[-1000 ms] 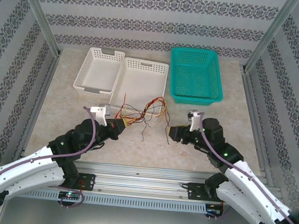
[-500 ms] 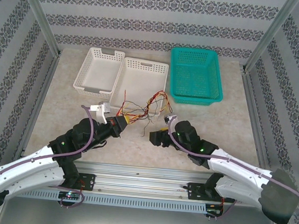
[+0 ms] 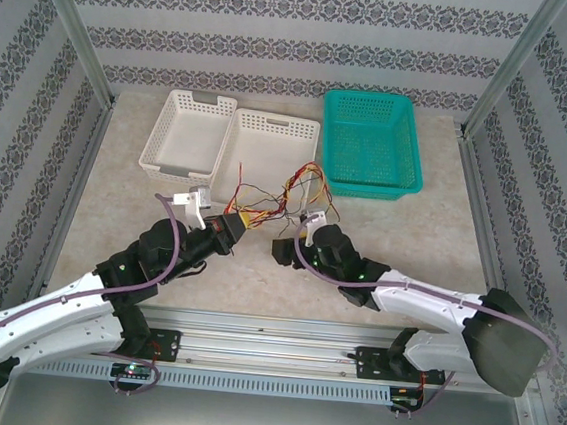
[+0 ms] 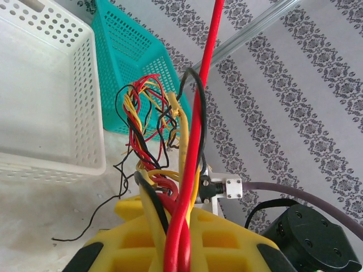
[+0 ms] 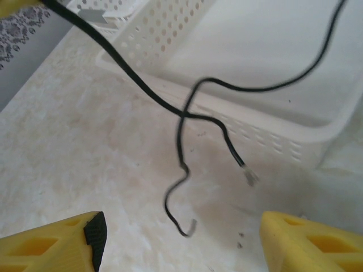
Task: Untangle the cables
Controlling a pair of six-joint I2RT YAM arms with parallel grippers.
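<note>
A beige marbled table (image 3: 410,255) is walled in by patterned panels (image 3: 281,31). Near its front edge, the right gripper (image 3: 282,250) has been swung in from the right within the last second, its jaws spread wide and empty. Loose black cable ends (image 5: 187,119) are framed between its fingers. Just left of it, the left gripper (image 3: 230,227) is kept clamped on the cables (image 3: 276,202), which are raised before the white basket (image 3: 277,122). A second grasp, to draw one strand free, is judged to be next.
</note>
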